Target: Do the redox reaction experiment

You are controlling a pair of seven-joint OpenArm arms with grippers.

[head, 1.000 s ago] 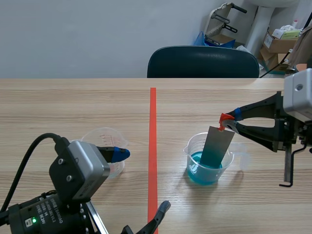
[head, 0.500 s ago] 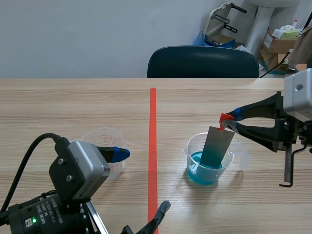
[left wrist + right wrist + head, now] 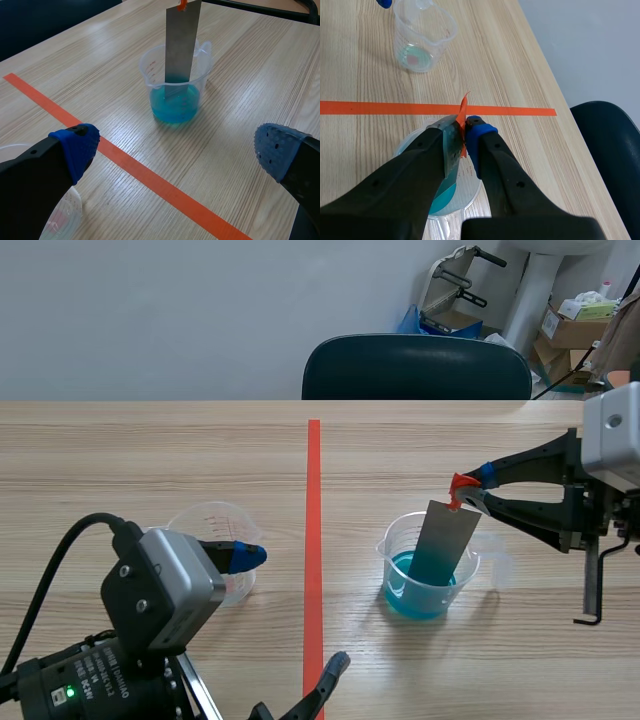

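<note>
Metal strip [image 3: 445, 540] aslant in beaker [image 3: 392, 558], its top in level right tool [image 3: 470, 496]

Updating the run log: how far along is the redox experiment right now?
Done: the beaker holds blue liquid, and the metal strip leans with its lower end in it. In hand: the right gripper is shut on the strip's orange-tagged top. The left gripper is open beside the second beaker, which looks almost empty. Left, probably: wait, then lift the strip out.

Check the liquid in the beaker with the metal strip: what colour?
Turquoise-blue liquid; shows best in the left wrist view.
</note>
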